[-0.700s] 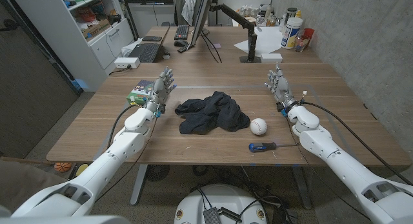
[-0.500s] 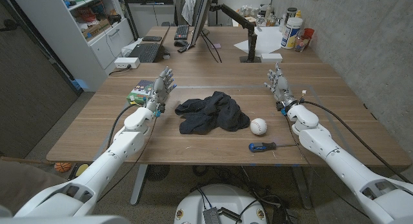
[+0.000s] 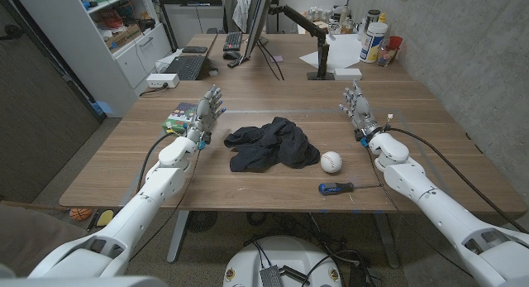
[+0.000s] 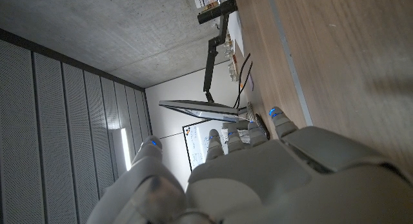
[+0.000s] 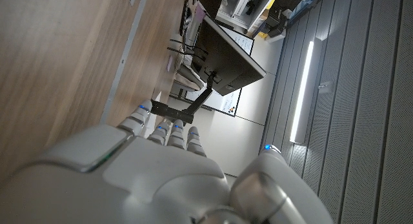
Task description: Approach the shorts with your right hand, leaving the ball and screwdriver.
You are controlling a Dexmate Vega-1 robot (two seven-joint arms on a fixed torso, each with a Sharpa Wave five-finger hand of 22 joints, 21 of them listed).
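Note:
Dark crumpled shorts [image 3: 271, 145] lie in a heap at the middle of the wooden table [image 3: 124, 159]. A white ball [image 3: 331, 161] sits just to their right. A screwdriver [image 3: 345, 187] with a blue-and-black handle lies nearer the front edge. My right hand [image 3: 357, 110] stands on its edge, fingers apart and empty, to the right of the ball and well clear of the shorts. My left hand [image 3: 207, 112] stands the same way left of the shorts, holding nothing. The palm of each hand shows in the wrist views [image 4: 258, 179] [image 5: 148, 179].
A small green box [image 3: 178, 118] lies by my left hand. The far half of the table carries a laptop [image 3: 182, 67], a monitor on an arm [image 3: 260, 22], white papers [image 3: 343, 55] and bottles [image 3: 374, 37]. A concrete wall runs along the right.

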